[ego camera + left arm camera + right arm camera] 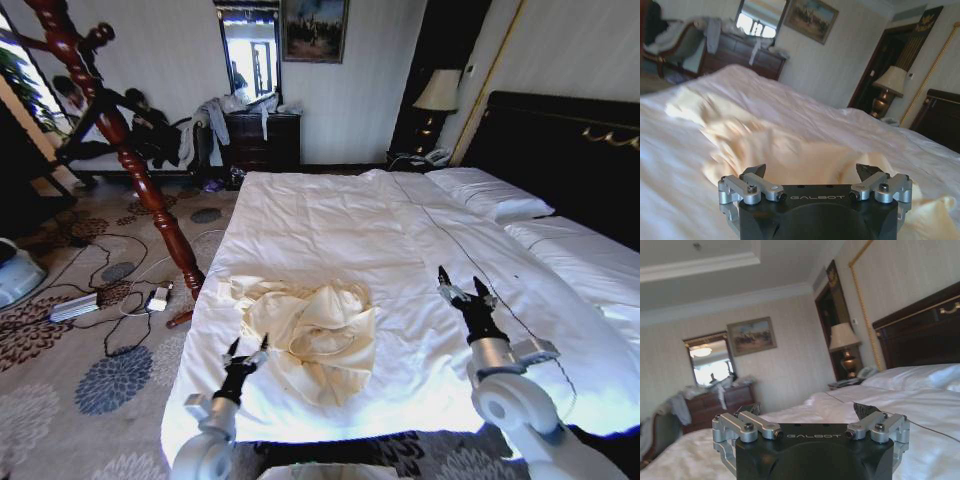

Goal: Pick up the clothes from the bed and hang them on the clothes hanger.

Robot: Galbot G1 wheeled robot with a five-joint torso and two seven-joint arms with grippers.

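White quilt on the bed (330, 215) with a thin dark stitched line, and a black headboard (575, 150) trimmed in gold. Pale cream-yellow clothes (315, 330) lie crumpled on it. The carpet (70, 390) is beige with blue-grey flowers.

hotel-type bedrm | wide bed (330, 230) w/ white pillows | bedside lamp (438, 92) | dresser (262, 140) + mirror (250, 50)

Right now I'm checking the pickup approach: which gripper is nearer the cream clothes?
The left gripper: its open fingers sit at the edge of the cream clothes. The right gripper, also open, hovers over bare white quilt on the bed.
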